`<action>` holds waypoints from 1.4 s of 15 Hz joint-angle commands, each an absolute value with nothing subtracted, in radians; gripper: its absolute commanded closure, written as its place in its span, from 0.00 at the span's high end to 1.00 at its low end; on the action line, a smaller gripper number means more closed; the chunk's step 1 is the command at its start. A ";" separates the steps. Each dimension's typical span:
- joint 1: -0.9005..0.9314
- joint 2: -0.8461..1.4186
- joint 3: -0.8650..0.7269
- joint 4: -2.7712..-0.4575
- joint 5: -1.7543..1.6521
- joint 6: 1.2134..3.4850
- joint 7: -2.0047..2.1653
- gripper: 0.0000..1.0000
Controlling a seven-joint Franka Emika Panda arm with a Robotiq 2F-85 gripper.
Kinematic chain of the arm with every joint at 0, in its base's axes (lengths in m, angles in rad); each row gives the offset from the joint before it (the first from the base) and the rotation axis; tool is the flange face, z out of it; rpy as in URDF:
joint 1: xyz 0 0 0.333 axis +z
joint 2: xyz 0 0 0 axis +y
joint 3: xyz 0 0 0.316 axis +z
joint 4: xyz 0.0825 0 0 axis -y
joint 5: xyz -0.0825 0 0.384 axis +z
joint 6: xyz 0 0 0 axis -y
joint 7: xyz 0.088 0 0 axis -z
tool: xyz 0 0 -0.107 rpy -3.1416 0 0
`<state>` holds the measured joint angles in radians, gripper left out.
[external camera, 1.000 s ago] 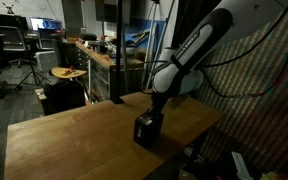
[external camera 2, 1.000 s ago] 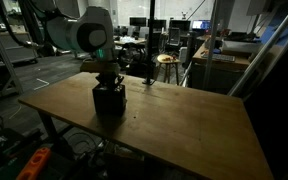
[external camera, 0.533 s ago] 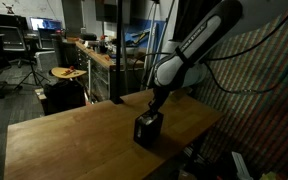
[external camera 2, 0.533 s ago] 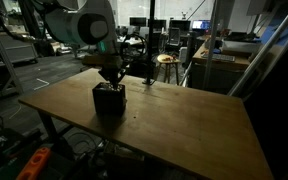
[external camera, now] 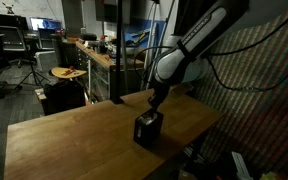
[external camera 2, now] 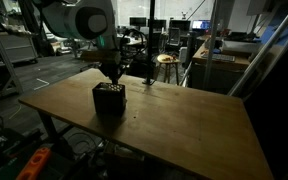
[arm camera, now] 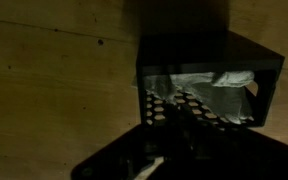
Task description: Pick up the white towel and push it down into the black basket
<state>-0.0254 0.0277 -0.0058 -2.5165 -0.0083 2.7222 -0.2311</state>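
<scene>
The black basket (external camera: 147, 130) stands on the wooden table and also shows in the other exterior view (external camera 2: 109, 99). The white towel (arm camera: 206, 82) lies crumpled inside the basket (arm camera: 254, 62), seen from above in the wrist view; it shows as a pale patch in an exterior view. My gripper (external camera: 153, 101) hangs just above the basket's rim, its tip narrow and holding nothing (external camera 2: 112, 73). In the wrist view the fingers (arm camera: 174, 150) are a dark mass at the bottom edge, apart from the towel.
The wooden table (external camera: 74, 140) stretches wide around the basket (external camera 2: 184, 125). A black pole (external camera: 117, 60) stands at the table's far edge. Stools, benches and office chairs fill the dim room behind. A mesh wall (external camera: 264, 110) lies beside the table.
My gripper has risen a little out of the basket's top and the arm has swung upward. The basket has not moved.
</scene>
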 commanded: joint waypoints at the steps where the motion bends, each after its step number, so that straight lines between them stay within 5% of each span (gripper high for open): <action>1: -0.003 -0.022 0.014 -2.516 0.012 2.653 -0.197 0.10; 21: 0.050 -0.010 0.055 -2.562 0.025 2.627 -0.151 0.08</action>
